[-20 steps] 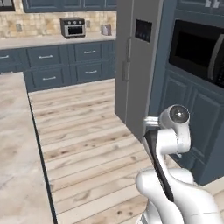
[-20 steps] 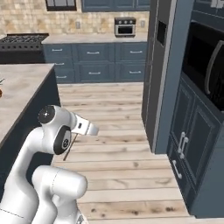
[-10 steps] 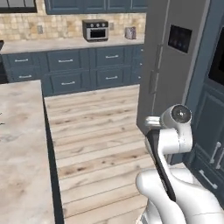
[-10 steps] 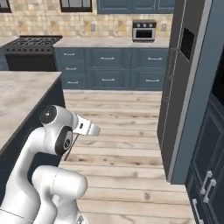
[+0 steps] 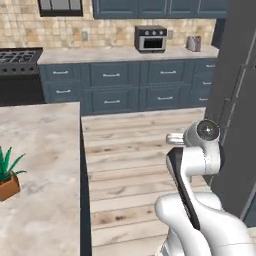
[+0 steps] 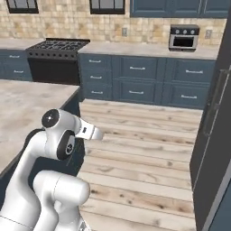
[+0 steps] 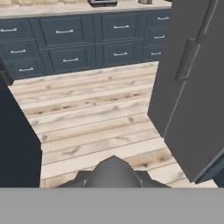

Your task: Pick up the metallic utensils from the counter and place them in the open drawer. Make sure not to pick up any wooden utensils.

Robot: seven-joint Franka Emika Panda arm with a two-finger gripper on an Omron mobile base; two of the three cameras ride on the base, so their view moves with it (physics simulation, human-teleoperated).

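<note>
The counter (image 5: 45, 150) is the marbled island top on the left of the left base view, and its corner (image 6: 27, 103) also lies at the left of the right base view. The metallic utensils, the wooden utensils and the open drawer are out of view. My arm is folded close over the base, its hand pointing out over the wooden floor. In the hand view my gripper (image 7: 113, 173) is a dark lump at the bottom edge with no gap showing, so it looks shut; I see nothing in it.
A potted plant (image 5: 7, 175) stands on the island's near left part. A tall grey fridge (image 5: 240, 100) (image 6: 216, 135) rises close on the right. Across the plank floor, blue cabinets carry a stove (image 6: 56, 45) and a toaster oven (image 5: 151, 39).
The whole picture has swung, so the base has turned left: the fridge has slid to the right edge while the plant and stove have come into the left base view. The arm keeps its folded pose.
</note>
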